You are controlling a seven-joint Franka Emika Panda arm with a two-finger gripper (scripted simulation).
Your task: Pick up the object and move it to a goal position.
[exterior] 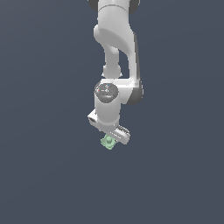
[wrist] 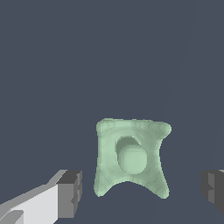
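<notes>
Pincer (wrist: 140, 192) spread wide, with the object (wrist: 131, 157) between its untouching fingers (wrist: 70, 192).

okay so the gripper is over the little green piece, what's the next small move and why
Probably lower the open gripper further around the green piece. In the wrist view the fingers stand open on either side of it with gaps left, so it sits between them ungripped. If the fingertips are not yet level with it, which I cannot tell, lower slightly before closing.

Fully visible in the wrist view between both fingers (wrist: 65, 194) (only the tips visible), and in the exterior view half-hidden under the gripper (exterior: 114, 136), perhaps touching: the object (exterior: 107, 142).
</notes>
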